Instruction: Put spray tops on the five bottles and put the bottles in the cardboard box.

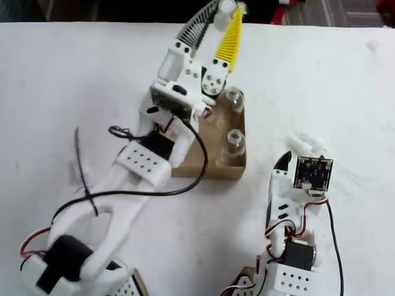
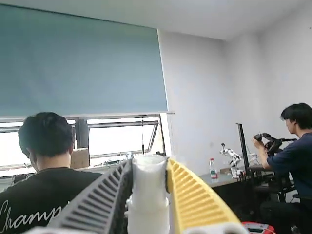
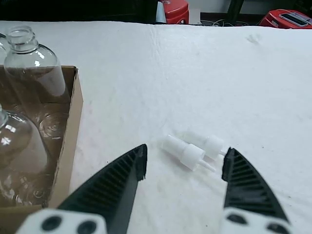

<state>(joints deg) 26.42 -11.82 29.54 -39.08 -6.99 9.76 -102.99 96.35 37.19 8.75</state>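
Your left gripper [image 1: 227, 9] is clamped on a white spray top [image 2: 148, 175] at the worktop's [image 1: 62, 74] far edge, and its arm [image 1: 142, 161] is blocking half the cardboard box [image 1: 213, 171]. The right wrist view gives you the right gripper [image 3: 185, 153] spread wide over two loose tops [image 3: 210, 144], plus the uncapped bottles [image 3: 34, 63] in the box.

High view downward, right wrist shares cardboard box [image 1: 210, 169] [image 3: 73, 113], left wrist faces room [image 2: 219, 97]
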